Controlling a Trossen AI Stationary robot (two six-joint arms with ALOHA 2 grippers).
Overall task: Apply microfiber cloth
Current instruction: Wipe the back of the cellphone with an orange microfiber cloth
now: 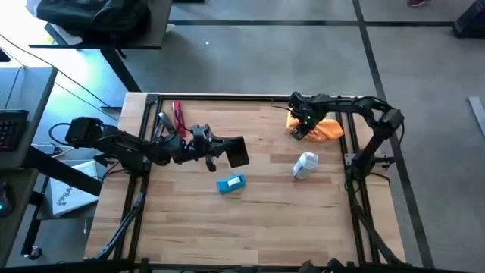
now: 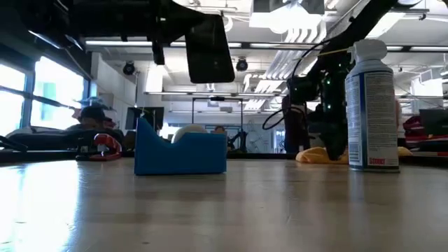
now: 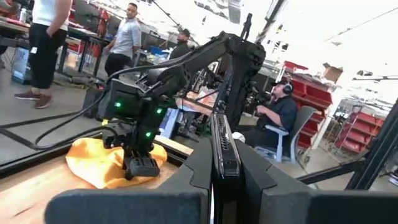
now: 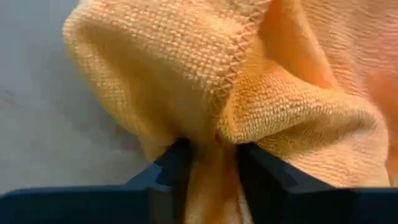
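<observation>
1. High view: the microfiber cloth lay at the counter's far right edge under your right gripper; lifting it clear before carrying it over would have served best.
2. Low view: the cloth sat behind the spray can.
3. Left wrist view: your left gripper held the black phone, jaws pressed on its edges.
4. Right wrist view: jaws nearly together, apparently pinching a cloth fold.

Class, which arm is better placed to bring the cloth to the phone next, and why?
The right: its gripper has its fingers pinched on a fold of the orange cloth, while the left gripper holds the black phone off the table.
</observation>
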